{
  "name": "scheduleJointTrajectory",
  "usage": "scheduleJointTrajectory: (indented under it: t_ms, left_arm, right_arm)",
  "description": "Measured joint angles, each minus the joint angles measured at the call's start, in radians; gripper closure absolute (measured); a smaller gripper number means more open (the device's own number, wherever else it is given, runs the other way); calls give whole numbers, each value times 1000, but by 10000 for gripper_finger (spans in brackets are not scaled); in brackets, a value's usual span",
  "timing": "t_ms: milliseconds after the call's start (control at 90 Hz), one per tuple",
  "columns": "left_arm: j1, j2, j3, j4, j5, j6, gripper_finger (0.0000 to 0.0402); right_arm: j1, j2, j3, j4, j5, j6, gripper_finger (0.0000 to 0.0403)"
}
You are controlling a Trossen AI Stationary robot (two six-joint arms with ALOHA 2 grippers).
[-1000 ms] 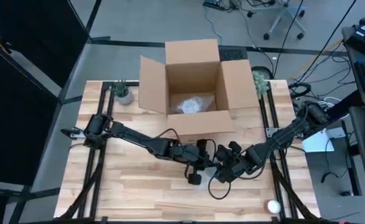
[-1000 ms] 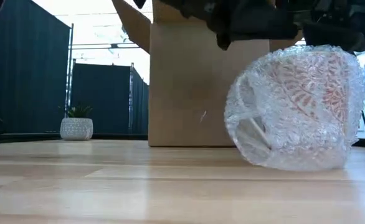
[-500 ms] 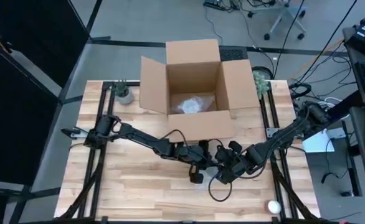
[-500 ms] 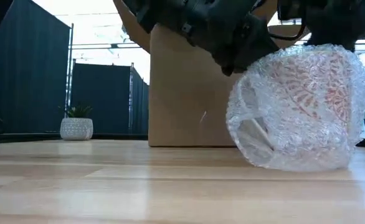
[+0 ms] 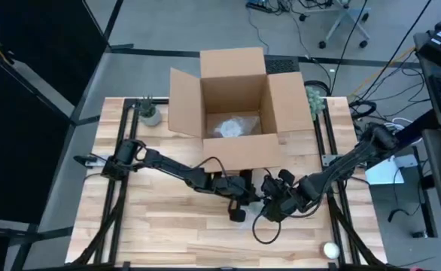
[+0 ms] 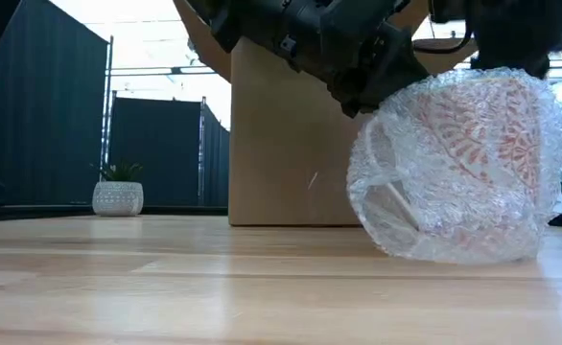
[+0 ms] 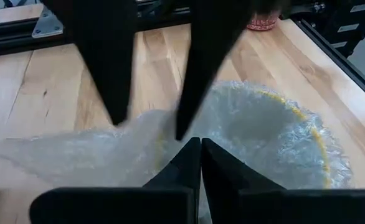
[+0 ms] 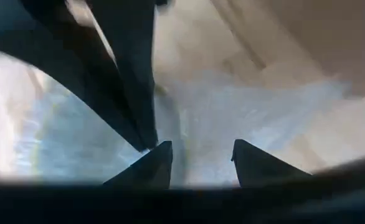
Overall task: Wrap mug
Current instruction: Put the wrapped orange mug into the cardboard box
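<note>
Mug, white with red leaf pattern (image 6: 473, 144), sits bubble-wrapped on wooden tabletop (image 6: 166, 287) before cardboard box (image 5: 235, 98); my left claw (image 7: 199, 144) together, right claw (image 8: 198, 149) apart; next, tuck loose edges.

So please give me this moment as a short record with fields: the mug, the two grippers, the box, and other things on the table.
mug: bubble-wrapped mug, lying on the table in front of the box
left gripper: left gripper, fingers shut, at the wrap
right gripper: right gripper, fingers open, over the wrap
box: cardboard box, flaps open, clear wrapped bundle inside
other: small potted plant at the far left; tape roll near the front right corner
</note>
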Motion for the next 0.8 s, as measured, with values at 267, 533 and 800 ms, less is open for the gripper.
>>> scheduleJointTrajectory:
  t_ms: [267, 533, 800]
  left_arm:
    - [0, 0, 0, 4, 1, -1, 400]
    - [0, 0, -1, 7, 0, 0, 400]
    - [1, 0, -3, -1, -9, 2, 400]
  right_arm:
    - [-13, 40, -61, 87, -63, 63, 243]
    - [-34, 28, -8, 46, -146, 25, 243]
    - [-40, 13, 182, -165, -192, 37, 243]
